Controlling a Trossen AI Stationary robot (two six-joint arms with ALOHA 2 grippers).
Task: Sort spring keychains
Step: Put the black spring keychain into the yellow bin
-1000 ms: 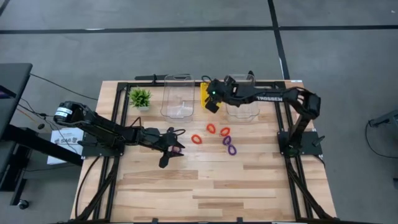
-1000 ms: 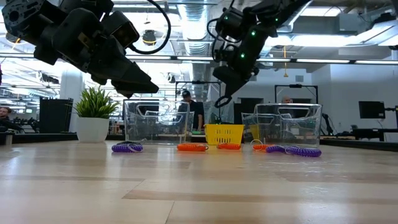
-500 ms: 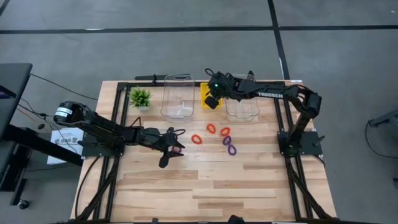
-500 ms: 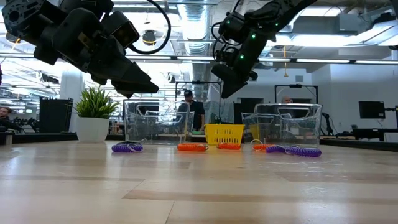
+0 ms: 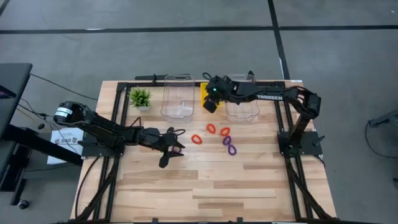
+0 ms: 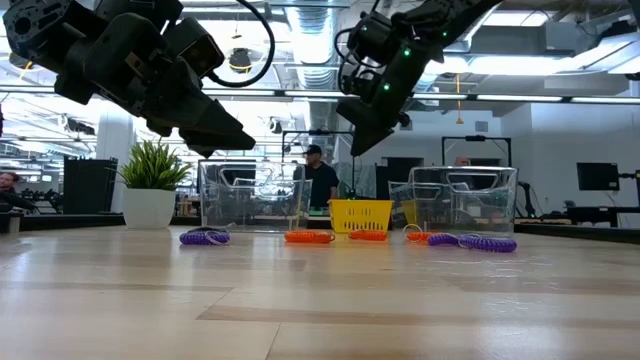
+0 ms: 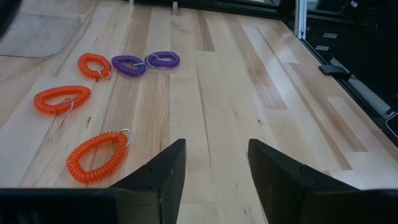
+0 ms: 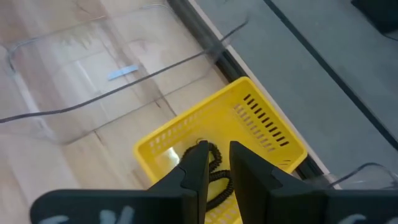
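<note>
Right gripper [image 5: 211, 103] hangs over the yellow basket [image 8: 267, 134], jaws slightly parted, empty; left gripper [image 5: 169, 148], jaws part open, sits over a purple keychain

Three red and three purple spring keychains [image 5: 214, 134] lie flat mid-table; two black ones sit in the basket.

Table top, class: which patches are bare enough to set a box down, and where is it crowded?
Bare: the near half of the table, below the spring keychains. Crowded: the far edge with plant, two clear bins and yellow basket, and the middle beside the left gripper.
</note>
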